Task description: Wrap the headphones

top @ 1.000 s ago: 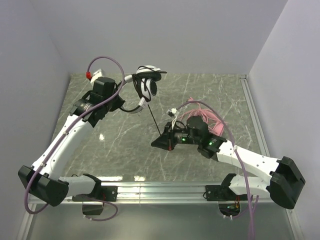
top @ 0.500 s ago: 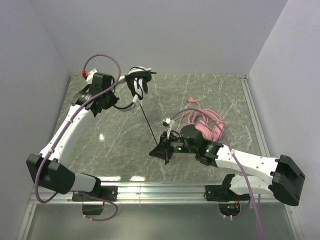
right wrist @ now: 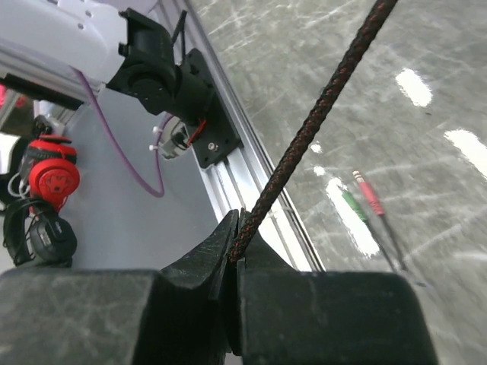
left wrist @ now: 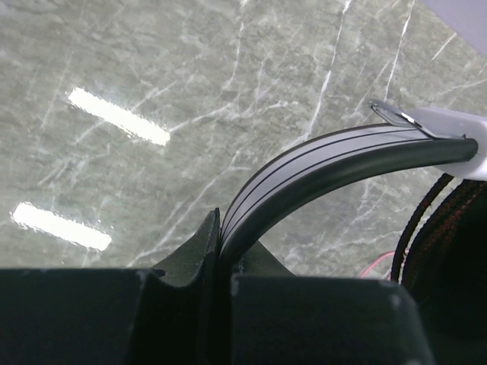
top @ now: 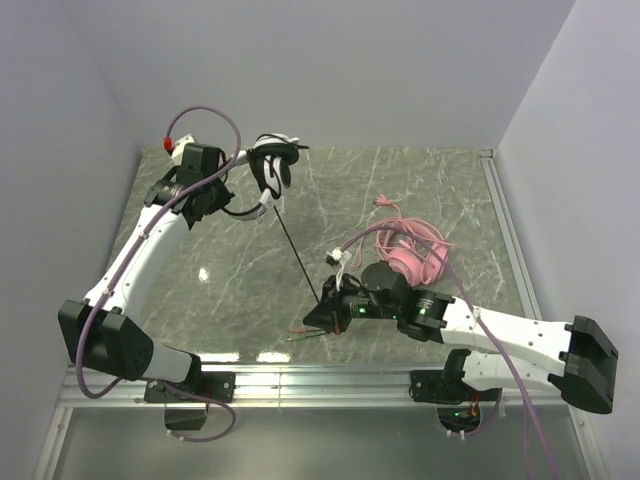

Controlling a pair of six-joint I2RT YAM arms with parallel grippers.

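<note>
Over the desk's [top: 220, 270] far left corner, the left tool [left wrist: 219, 245] clamps the headband [left wrist: 327, 160] of the black-and-white headset [top: 276, 168]; near the front edge the right tool [right wrist: 234, 247] pinches its taut black cable [top: 298, 255]. Winding is in hand; next calls for looping that cable round the headset. Two headsets, two cables: the pink headset [top: 405, 262] lies toward the right edge, its pink cable [top: 352, 235] seemingly loose

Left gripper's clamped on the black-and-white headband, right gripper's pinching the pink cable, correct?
No. The right gripper pinches the black cable, not the pink one; the right wrist view shows it. The left gripper is clamped on the black-and-white headband.
</note>
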